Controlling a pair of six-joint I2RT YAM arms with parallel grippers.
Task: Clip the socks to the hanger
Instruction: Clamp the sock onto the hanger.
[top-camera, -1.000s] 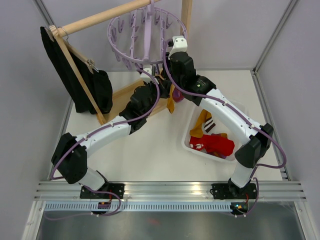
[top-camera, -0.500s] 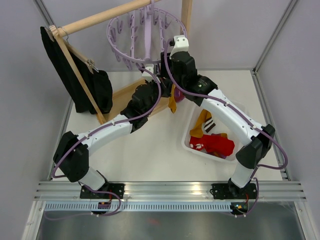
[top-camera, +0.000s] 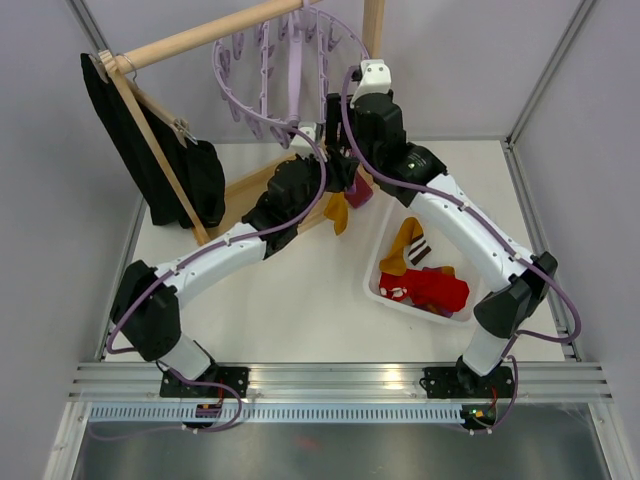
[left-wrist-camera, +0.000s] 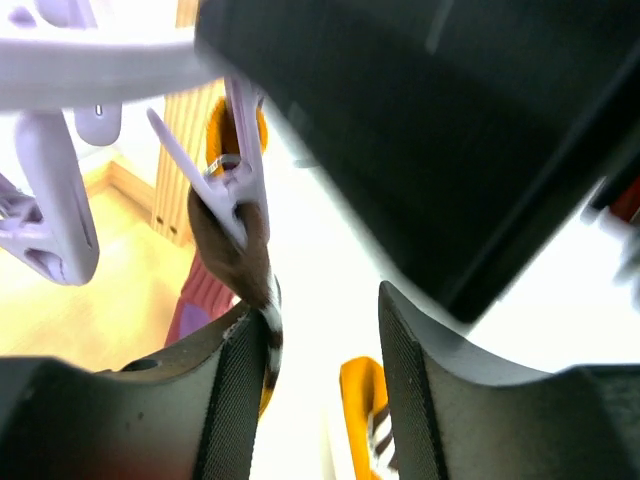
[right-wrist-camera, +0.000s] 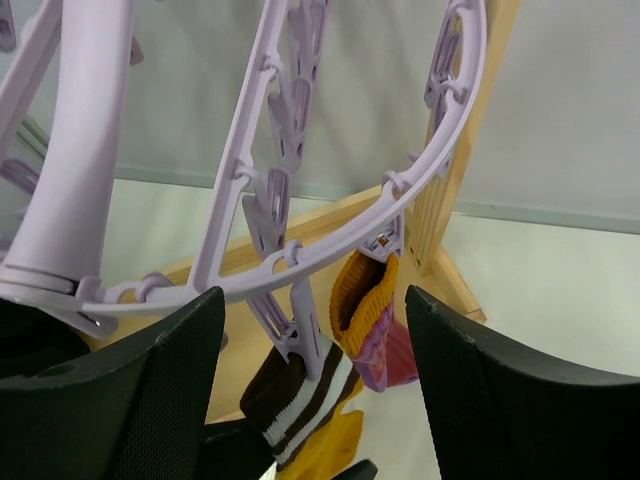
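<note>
Both parted: right gripper (right-wrist-camera: 312, 300) straddling the sock (right-wrist-camera: 300, 395) pegged to the hanger (right-wrist-camera: 330, 243), left gripper (left-wrist-camera: 318, 310) at its upper end.

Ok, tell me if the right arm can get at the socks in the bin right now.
Probably yes: the bin lies open beside the right arm, with nothing covering its socks.

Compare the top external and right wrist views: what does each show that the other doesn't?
Only top external: the white bin of spare socks and the black garment. Only right wrist: a peg up close, on a brown-and-white striped cuff. Both: the lavender hanger, the wooden frame and a hanging mustard sock.
</note>
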